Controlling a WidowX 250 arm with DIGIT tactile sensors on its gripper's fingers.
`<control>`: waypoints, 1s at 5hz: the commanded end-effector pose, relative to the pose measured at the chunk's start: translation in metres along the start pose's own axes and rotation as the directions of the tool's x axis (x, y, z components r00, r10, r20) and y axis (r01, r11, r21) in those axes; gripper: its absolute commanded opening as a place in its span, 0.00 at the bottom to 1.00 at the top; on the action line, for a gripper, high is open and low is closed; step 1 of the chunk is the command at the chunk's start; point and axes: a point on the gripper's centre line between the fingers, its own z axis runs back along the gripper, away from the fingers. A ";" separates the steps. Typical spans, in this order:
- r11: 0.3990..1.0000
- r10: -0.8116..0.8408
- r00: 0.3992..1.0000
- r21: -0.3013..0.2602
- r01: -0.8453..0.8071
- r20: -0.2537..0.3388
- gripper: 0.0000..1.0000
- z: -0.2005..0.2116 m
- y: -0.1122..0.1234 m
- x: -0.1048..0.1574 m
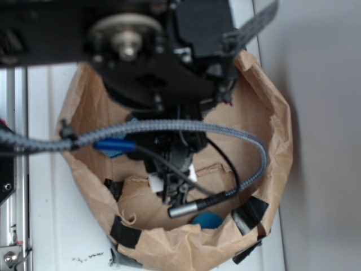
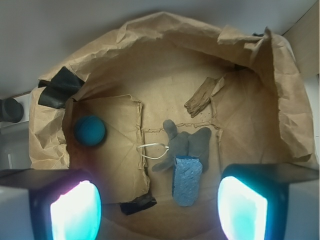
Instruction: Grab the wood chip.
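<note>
The wood chip (image 2: 201, 97), a rough dark brown splintery piece, lies on the paper floor of the brown paper bag (image 2: 165, 45), toward the far right. My gripper (image 2: 159, 207) hangs above the bag floor, open, with nothing between its glowing pads (image 2: 75, 212). The chip is well ahead of the jaws and a bit right of centre. In the exterior view the arm (image 1: 163, 73) covers most of the bag (image 1: 271, 130), and the chip is hidden there.
A blue sponge (image 2: 186, 180) lies between the jaws, partly on a grey glove-like cloth (image 2: 185, 142) with a white loop (image 2: 152, 148). A teal ball (image 2: 90, 130) sits at left. Black tape (image 2: 137, 204) marks the floor. Crumpled bag walls ring everything.
</note>
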 end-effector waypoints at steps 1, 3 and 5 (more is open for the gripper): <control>1.000 0.006 0.998 -0.008 -0.006 0.056 1.00 0.016 0.001 0.006; 0.968 0.236 0.972 0.093 -0.234 -0.005 1.00 -0.089 0.027 0.057; 0.925 0.369 0.929 0.091 -0.369 0.023 1.00 -0.140 0.043 0.062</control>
